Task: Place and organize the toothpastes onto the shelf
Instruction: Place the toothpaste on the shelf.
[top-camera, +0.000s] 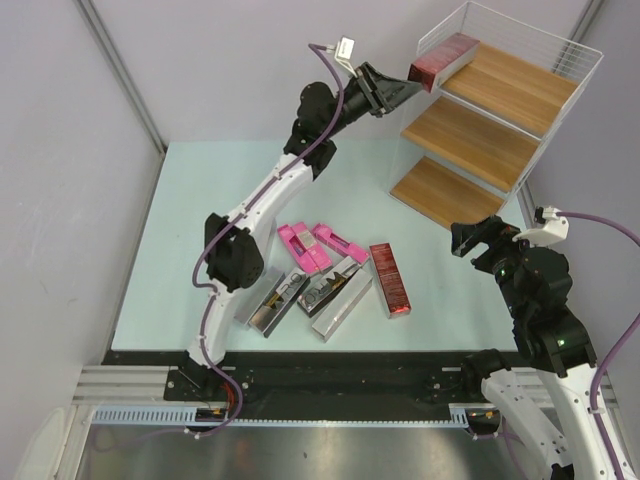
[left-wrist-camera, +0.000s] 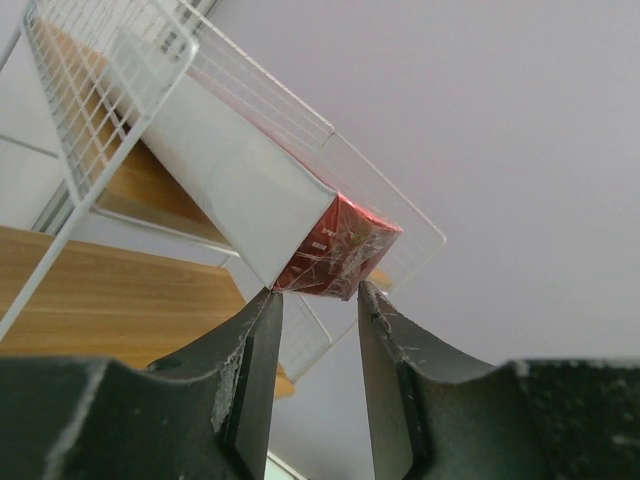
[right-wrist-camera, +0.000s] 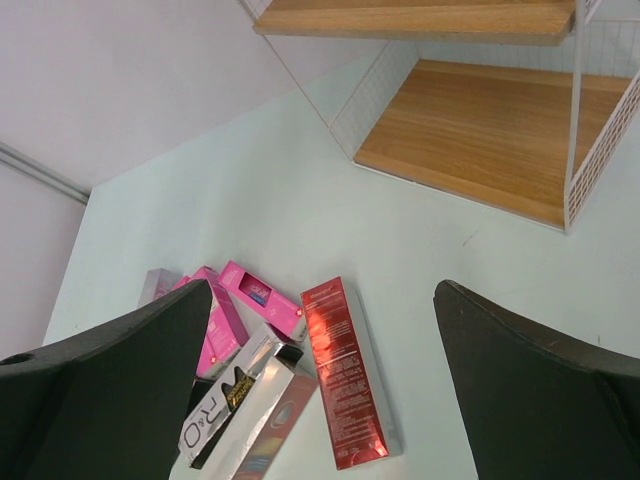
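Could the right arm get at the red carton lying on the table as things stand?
Probably yes. The right gripper hangs open above the table's right side. The red carton lies at the right edge of the pile, its top face bare, with nothing between them.

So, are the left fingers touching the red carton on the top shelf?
Cannot tell. In the left wrist view the fingers flank the carton end, no gap visible, yet contact isn't plain.

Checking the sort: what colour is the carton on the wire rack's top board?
Dark red; the long slim carton shows best in the top external view.
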